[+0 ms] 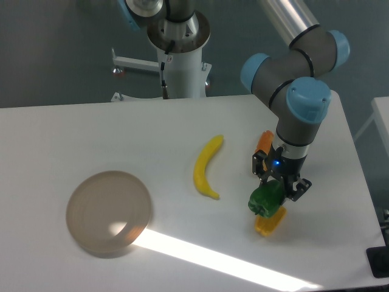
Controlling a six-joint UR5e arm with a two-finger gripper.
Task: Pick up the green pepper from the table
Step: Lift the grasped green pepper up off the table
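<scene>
The green pepper (265,199) is small, glossy and dark green. It sits between the fingers of my gripper (271,191), which is shut on it at the right side of the white table (182,128). The pepper is held well above the tabletop; it does not touch the table. A yellow pepper (270,222) lies on the table right below it. An orange pepper (264,142) lies just behind the gripper, partly hidden by the wrist.
A yellow banana (205,168) lies at the table's middle, left of the gripper. A round translucent tan dish (109,212) sits at the front left. The arm's base column (180,55) stands beyond the far edge. A sunlit stripe crosses the front of the table.
</scene>
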